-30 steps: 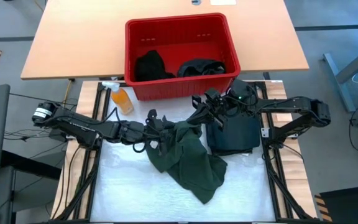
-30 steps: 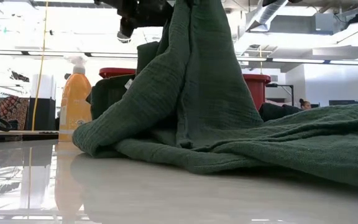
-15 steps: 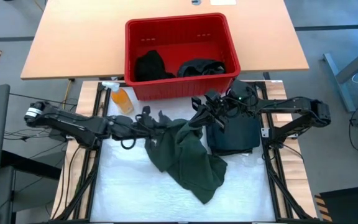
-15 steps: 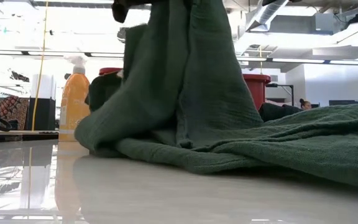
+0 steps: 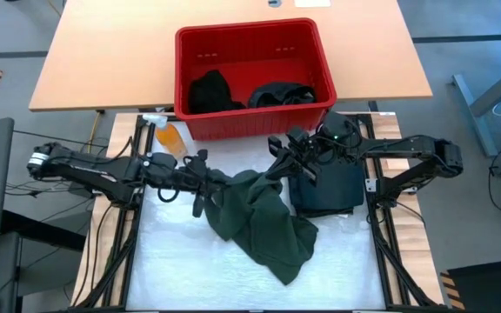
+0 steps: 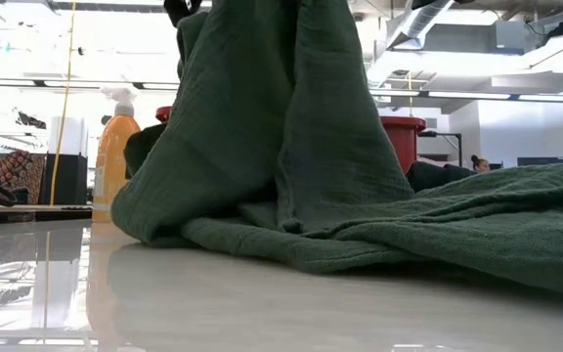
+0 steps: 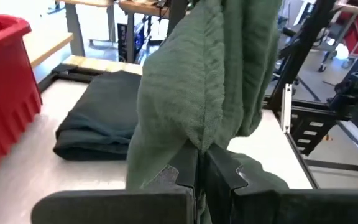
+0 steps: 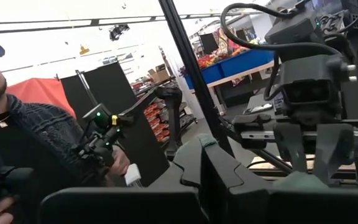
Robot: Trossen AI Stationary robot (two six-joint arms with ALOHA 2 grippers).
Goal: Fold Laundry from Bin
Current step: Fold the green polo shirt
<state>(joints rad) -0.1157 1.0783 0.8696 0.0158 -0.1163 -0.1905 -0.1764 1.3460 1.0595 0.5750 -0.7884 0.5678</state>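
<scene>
Olive-green, loosely woven cloth is the piece in hand: the green garment [image 5: 259, 217] lies crumpled on the white bench [image 5: 172, 269], just in front of the red bin [image 5: 252, 80], with two edges lifted off the surface. By its crinkled, gauzy weave in the left wrist view it looks light, limp and a little grippy rather than slick; it should drape and bunch under its own weight, so it will hold no shape by itself and a fold will need two spread holds and a flat lay. The left tool [image 5: 200, 178] is pinched tight on a gathered edge of the cloth, its fingers [image 7: 219, 171] pressed together with the fabric rising between them. The right tool [image 5: 278, 158] is likewise closed at the cloth's other raised edge, apparently nipping it, though the pinch itself is hard to see. Between the two the fabric hangs in a tall peak in the low view. Corners or a hem are the sensible places to hold, since a mid-panel grab only makes a bundle. A folded dark garment [image 5: 329, 189] rests beside the green one, and more dark laundry [image 5: 246, 91] remains in the bin. An orange spray bottle [image 5: 170, 137] stands near the bin's corner.
</scene>
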